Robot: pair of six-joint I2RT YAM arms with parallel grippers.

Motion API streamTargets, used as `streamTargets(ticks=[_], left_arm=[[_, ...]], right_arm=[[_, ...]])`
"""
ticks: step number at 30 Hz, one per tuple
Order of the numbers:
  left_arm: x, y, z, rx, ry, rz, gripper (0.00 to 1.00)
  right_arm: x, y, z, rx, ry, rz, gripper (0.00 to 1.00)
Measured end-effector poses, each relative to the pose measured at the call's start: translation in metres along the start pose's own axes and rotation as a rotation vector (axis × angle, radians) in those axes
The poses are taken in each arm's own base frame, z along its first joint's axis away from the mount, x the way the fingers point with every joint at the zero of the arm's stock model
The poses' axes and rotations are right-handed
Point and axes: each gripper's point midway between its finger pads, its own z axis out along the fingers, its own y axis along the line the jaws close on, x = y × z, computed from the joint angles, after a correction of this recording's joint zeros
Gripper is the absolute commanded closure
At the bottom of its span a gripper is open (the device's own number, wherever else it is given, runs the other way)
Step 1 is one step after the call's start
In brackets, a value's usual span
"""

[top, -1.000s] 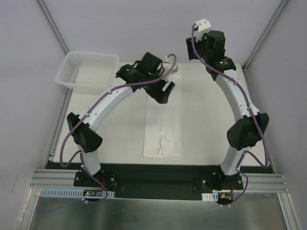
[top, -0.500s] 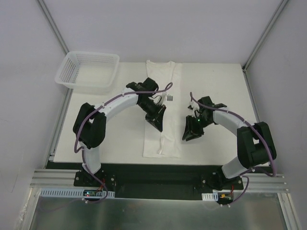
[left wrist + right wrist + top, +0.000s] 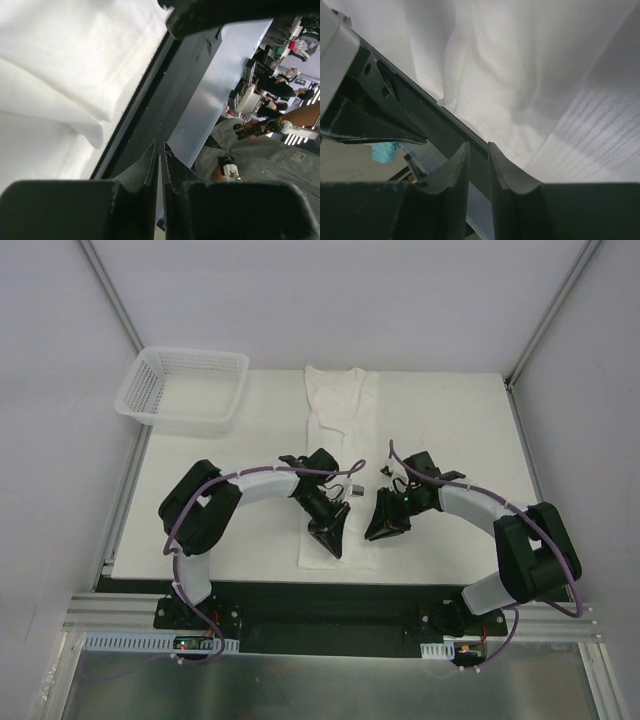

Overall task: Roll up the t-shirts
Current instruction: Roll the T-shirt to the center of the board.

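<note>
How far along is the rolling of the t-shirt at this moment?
Done: the t-shirt lies folded into a long narrow strip on the table. In hand: the left gripper and the right gripper are low at the strip's near end, the left shut, the right's jaws a little apart; no cloth shows between either's fingers. Left: no roll is visible, so all the rolling.

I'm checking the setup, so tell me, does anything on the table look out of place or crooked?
Only the basket: at the far left corner it seems to overhang the table's edge. The t-shirt lies as a straight strip, slightly rumpled.
</note>
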Motion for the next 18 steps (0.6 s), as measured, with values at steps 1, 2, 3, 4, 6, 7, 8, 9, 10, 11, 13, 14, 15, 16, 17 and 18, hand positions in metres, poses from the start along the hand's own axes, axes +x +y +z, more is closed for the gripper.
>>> streamTargets(ticks=[1,2,3,4,6,7,8,9,10,11,13,14,15,16,17,18], left_arm=[[-0.003,0.004,0.003,0.000,0.000,-0.007,0.95],[-0.005,0.009,0.006,-0.003,0.002,-0.017,0.94],[-0.007,0.014,0.010,-0.009,0.005,-0.031,0.93],[-0.008,0.020,0.014,-0.016,0.010,-0.046,0.93],[-0.008,0.030,0.020,-0.028,0.023,-0.082,0.93],[-0.008,0.035,0.022,-0.038,0.027,-0.102,0.93],[-0.009,0.041,0.023,-0.049,0.026,-0.124,0.92],[-0.009,0.045,0.024,-0.057,0.026,-0.141,0.92],[-0.009,0.047,0.024,-0.061,0.024,-0.155,0.92],[-0.009,0.051,0.022,-0.067,0.018,-0.168,0.89],[-0.009,0.057,0.019,-0.070,0.004,-0.196,0.86],[-0.008,0.062,0.017,-0.073,-0.003,-0.222,0.78],[-0.005,0.067,0.014,-0.072,-0.007,-0.254,0.73],[-0.003,0.069,0.011,-0.065,-0.009,-0.287,0.68],[0.000,0.069,0.008,-0.056,-0.012,-0.313,0.63],[0.002,0.069,0.005,-0.050,-0.016,-0.323,0.57]], right_arm=[[0.003,-0.003,0.002,0.002,0.003,0.013,0.76],[0.006,-0.006,0.004,0.006,0.008,0.026,0.76],[0.009,-0.008,0.005,0.008,0.013,0.037,0.76],[0.012,-0.011,0.007,0.011,0.018,0.049,0.77],[0.015,-0.014,0.009,0.016,0.020,0.064,0.77],[0.015,-0.016,0.010,0.020,0.017,0.069,0.77],[0.015,-0.017,0.011,0.021,0.014,0.070,0.77],[0.014,-0.018,0.012,0.024,0.009,0.073,0.77],[0.014,-0.019,0.012,0.025,0.004,0.075,0.77],[0.014,-0.019,0.013,0.026,0.002,0.076,0.77],[0.015,-0.021,0.015,0.032,0.001,0.079,0.77],[0.017,-0.024,0.016,0.041,0.000,0.080,0.77],[0.018,-0.026,0.017,0.050,0.001,0.082,0.77],[0.020,-0.029,0.018,0.062,0.002,0.085,0.77],[0.021,-0.032,0.018,0.074,0.002,0.088,0.77],[0.022,-0.034,0.019,0.086,0.002,0.090,0.77]])
